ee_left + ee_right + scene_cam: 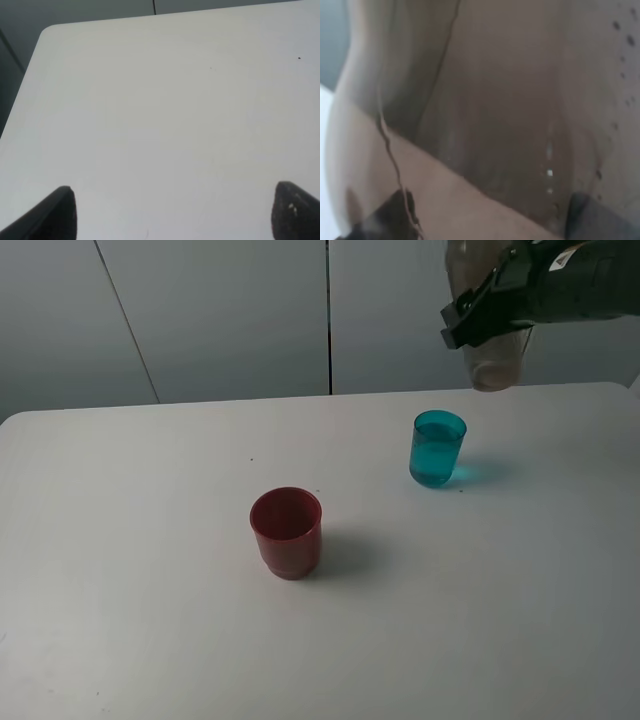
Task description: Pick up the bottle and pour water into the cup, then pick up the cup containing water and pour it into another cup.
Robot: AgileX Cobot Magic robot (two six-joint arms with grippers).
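In the upper right of the high view the bottle [493, 362] runs off the top edge. Its upper part is out of sight and its middle is covered by the right tool [482, 312], whose arm is cropped too. The right wrist view gives only a blurred brown stretch of bottle wall filling the frame, and the left tool [172, 215] shows just two dark fingertips [60, 212] clipped by the edge.
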